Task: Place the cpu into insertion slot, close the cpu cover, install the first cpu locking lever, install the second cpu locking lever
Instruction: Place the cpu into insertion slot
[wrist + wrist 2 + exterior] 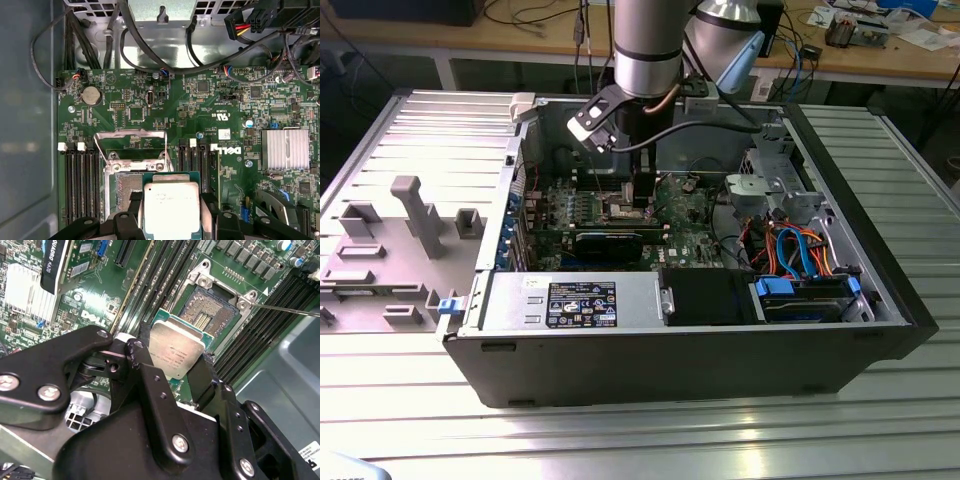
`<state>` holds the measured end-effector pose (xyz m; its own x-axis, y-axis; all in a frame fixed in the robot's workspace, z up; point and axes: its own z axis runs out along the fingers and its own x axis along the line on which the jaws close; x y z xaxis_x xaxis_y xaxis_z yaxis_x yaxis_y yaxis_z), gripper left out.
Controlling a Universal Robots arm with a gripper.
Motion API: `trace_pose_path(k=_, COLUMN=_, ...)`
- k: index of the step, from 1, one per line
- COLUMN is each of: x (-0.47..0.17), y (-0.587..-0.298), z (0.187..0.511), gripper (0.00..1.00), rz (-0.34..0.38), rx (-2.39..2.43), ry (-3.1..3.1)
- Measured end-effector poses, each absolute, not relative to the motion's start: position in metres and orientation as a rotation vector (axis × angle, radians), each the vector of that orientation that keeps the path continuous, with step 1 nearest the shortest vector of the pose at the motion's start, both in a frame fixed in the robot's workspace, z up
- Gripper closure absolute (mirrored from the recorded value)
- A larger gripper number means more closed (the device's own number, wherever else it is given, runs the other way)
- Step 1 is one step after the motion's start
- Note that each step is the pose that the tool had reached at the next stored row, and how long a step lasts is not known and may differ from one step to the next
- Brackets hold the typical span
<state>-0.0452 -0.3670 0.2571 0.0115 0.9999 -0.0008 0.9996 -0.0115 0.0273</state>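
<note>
My gripper (pixel 172 365) is shut on the cpu (pixel 175 351), a flat silver-topped chip with a green edge, gripped on two opposite sides by the black fingers (pixel 137 355). It hangs tilted just above and beside the insertion slot (pixel 210 315), whose tan-gold contact field lies open. In the first wrist view the cpu (pixel 170 207) overlaps one side of the insertion slot (pixel 124 187). The cpu cover (pixel 130 133) stands swung up behind the slot. A thin locking lever (pixel 285 310) sticks out sideways. In the exterior view the gripper (pixel 642 192) reaches down into the open computer case (pixel 720 350).
Long memory slots (pixel 80 175) flank the socket on both sides. A finned heatsink (pixel 285 148) and a black expansion card (pixel 610 240) sit nearby. Cable bundles (pixel 795 250) and a drive cage fill the exterior view's right. A grey fixture plate (pixel 390 240) lies on the left.
</note>
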Motion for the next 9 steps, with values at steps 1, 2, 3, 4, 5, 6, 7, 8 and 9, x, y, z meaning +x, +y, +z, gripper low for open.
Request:
trace_pose_path(k=1, x=-0.0452, y=-0.3670, z=0.2568, gripper=0.45, rz=0.030, rx=2.220, ry=2.195)
trace_pose_path(k=2, x=-0.0453, y=-0.3670, z=0.2567, gripper=0.45, rz=0.029, rx=2.220, ry=2.195)
trace_pose_path(k=3, x=-0.0453, y=-0.3670, z=0.2565, gripper=0.45, rz=0.030, rx=2.220, ry=2.195)
trace_pose_path(k=4, x=-0.0453, y=-0.3670, z=0.2564, gripper=0.45, rz=0.029, rx=2.220, ry=2.195)
trace_pose_path(k=5, x=-0.0453, y=-0.3670, z=0.2563, gripper=0.45, rz=0.030, rx=2.220, ry=2.194)
trace_pose_path(k=6, x=-0.0453, y=-0.3670, z=0.2562, gripper=0.45, rz=0.029, rx=2.220, ry=2.194)
trace_pose_path(k=7, x=-0.0453, y=-0.3669, z=0.2560, gripper=0.45, rz=0.029, rx=2.220, ry=2.194)
trace_pose_path(k=8, x=-0.0453, y=-0.3668, z=0.2558, gripper=0.45, rz=0.030, rx=2.220, ry=2.195)
trace_pose_path(k=9, x=-0.0453, y=-0.3669, z=0.2556, gripper=0.45, rz=0.030, rx=2.220, ry=2.195)
